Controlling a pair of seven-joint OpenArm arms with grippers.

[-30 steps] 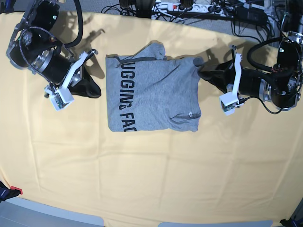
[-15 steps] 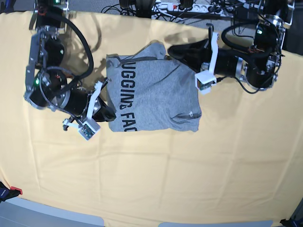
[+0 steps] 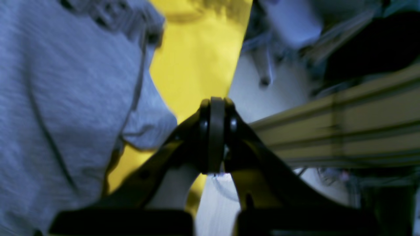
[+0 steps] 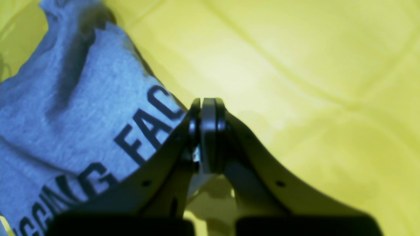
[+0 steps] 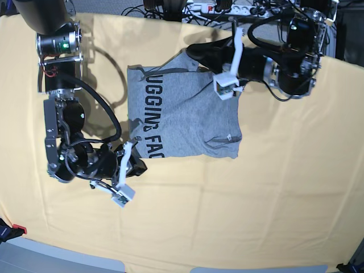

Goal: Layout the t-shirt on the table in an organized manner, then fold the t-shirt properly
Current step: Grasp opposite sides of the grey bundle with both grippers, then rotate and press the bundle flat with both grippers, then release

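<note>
The heather-grey t-shirt (image 5: pixel 187 114) lies folded in a rough rectangle on the yellow table (image 5: pixel 227 205), with black lettering along its left edge. My left gripper (image 5: pixel 190 51) is shut and empty at the shirt's far edge near the collar; in the left wrist view it (image 3: pixel 215 101) hovers beside the grey cloth (image 3: pixel 65 98), by the table edge. My right gripper (image 5: pixel 142 166) is shut and empty at the shirt's near left corner; in the right wrist view it (image 4: pixel 206 101) sits just right of the lettering (image 4: pixel 144 131).
Cables and a power strip (image 5: pixel 216 8) lie beyond the table's far edge. An aluminium rail (image 3: pixel 328 131) runs past that edge in the left wrist view. A small red object (image 5: pixel 17 229) sits at the near left corner.
My left gripper moved left and farther back to the shirt's collar edge. My right arm swung down toward the front, its gripper now at the shirt's near left corner. The shirt has not moved.
</note>
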